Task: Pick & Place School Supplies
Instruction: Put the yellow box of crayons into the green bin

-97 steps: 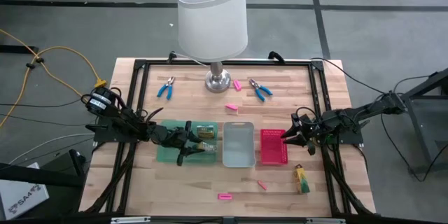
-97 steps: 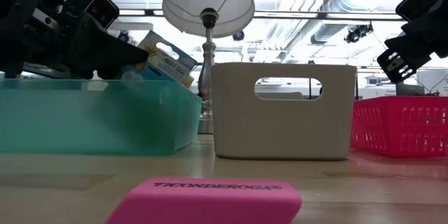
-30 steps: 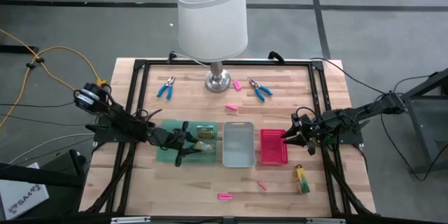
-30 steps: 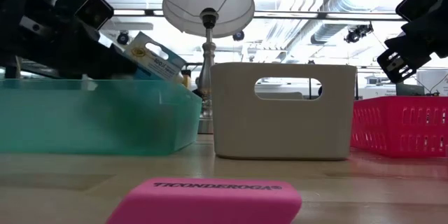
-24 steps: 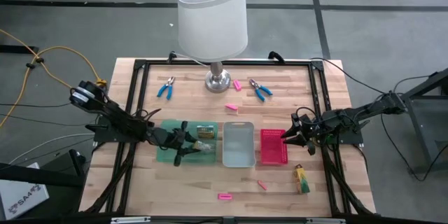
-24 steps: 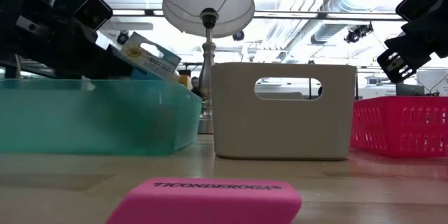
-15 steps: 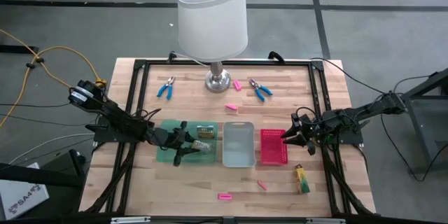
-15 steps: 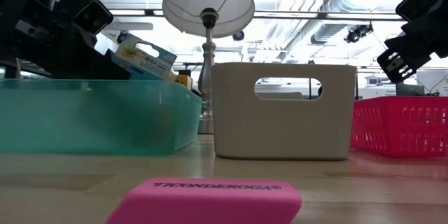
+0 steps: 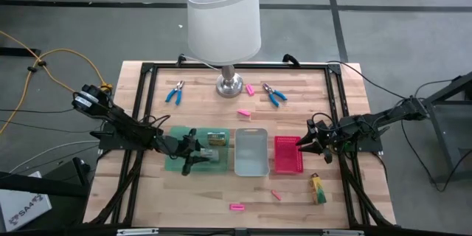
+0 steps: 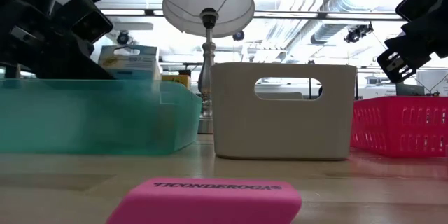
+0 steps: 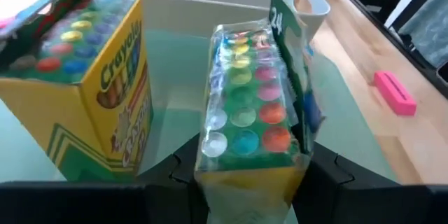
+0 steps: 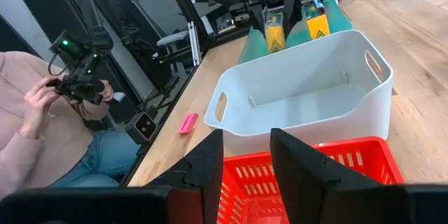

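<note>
My left gripper reaches into the green tray from the table's left and is shut on a clear-fronted crayon pack. In the low view this pack stands upright above the tray wall. A yellow-green crayon box stands in the same tray, beside the held pack. My right gripper waits open over the pink tray. Two blue-handled pliers lie near the lamp base. Pink erasers and another pack lie loose on the table. My left gripper pinches the crayon pack between its two fingers, at the yellow end nearest the wrist. The fingers come roughly level from the table's left. The pack stands upright inside the green tray; whether its underside rests on the tray floor I cannot tell.
A white tray sits between the green and pink trays. The white-shaded lamp stands at the far middle on its base. A pink eraser lies near the table's near edge. A person sits off the table's near side.
My left gripper has drawn back a little toward the table's left edge, staying shut. The crayon pack, tilted toward the white tray a second ago, has swung upright and moved left with the gripper, next to the box in the green tray. The right arm has kept still.
</note>
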You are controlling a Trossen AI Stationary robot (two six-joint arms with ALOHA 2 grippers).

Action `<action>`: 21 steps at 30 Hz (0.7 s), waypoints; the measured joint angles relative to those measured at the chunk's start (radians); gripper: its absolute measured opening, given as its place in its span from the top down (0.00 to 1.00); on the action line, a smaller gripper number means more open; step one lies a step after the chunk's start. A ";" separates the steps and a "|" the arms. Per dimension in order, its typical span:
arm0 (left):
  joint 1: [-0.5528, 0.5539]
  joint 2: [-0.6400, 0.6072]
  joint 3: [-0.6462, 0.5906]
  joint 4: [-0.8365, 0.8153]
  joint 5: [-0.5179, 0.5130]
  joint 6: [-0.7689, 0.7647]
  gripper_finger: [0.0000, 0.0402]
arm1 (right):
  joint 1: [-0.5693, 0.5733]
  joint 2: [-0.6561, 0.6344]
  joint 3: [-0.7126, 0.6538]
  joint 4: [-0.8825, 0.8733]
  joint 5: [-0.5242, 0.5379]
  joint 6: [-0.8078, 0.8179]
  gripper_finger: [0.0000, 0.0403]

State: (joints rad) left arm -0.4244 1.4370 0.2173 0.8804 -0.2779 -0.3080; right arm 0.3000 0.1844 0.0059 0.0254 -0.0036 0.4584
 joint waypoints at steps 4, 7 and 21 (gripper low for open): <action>0.000 0.000 0.000 -0.001 0.001 0.000 0.64 | 0.000 0.000 0.000 0.000 0.000 0.000 0.72; 0.000 -0.003 0.000 -0.001 0.001 0.005 0.64 | 0.000 0.000 0.000 0.000 0.000 0.000 0.72; 0.000 -0.039 0.000 0.000 -0.002 0.061 0.66 | 0.000 0.000 0.000 0.000 0.000 0.000 0.72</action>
State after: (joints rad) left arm -0.4240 1.3983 0.2173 0.8806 -0.2802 -0.2473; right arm 0.3000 0.1846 0.0059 0.0254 -0.0034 0.4584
